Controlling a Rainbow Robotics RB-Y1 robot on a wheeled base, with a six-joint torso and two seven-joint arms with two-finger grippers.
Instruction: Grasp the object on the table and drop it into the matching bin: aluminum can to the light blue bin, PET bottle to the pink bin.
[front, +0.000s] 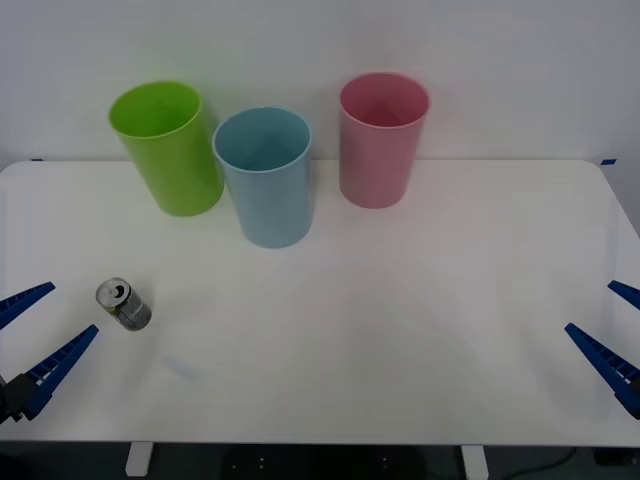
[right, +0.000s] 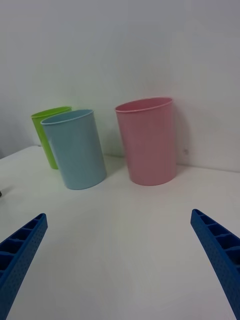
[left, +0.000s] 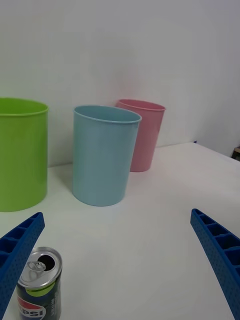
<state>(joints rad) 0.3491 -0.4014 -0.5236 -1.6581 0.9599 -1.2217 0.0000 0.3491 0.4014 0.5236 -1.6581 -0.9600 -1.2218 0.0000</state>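
Note:
The aluminum can (front: 123, 304) stands upright on the white table (front: 400, 300) at the front left, its tab top open; in the left wrist view the can (left: 40, 285) shows dark print and sits just inside one finger. My left gripper (front: 45, 338) is open at the table's left edge, a little left of the can, not touching it (left: 117, 220). The light blue bin (front: 263, 175) stands at the back centre-left and the pink bin (front: 383, 140) to its right. My right gripper (front: 615, 330) hangs open at the far right edge, holding nothing (right: 119, 215).
A lime green bin (front: 165, 145) stands left of the light blue bin (left: 102, 155), slightly behind it. The three bins stand close together near the back wall, the pink bin (right: 147, 140) farthest right. Bare white tabletop lies between the can and the bins.

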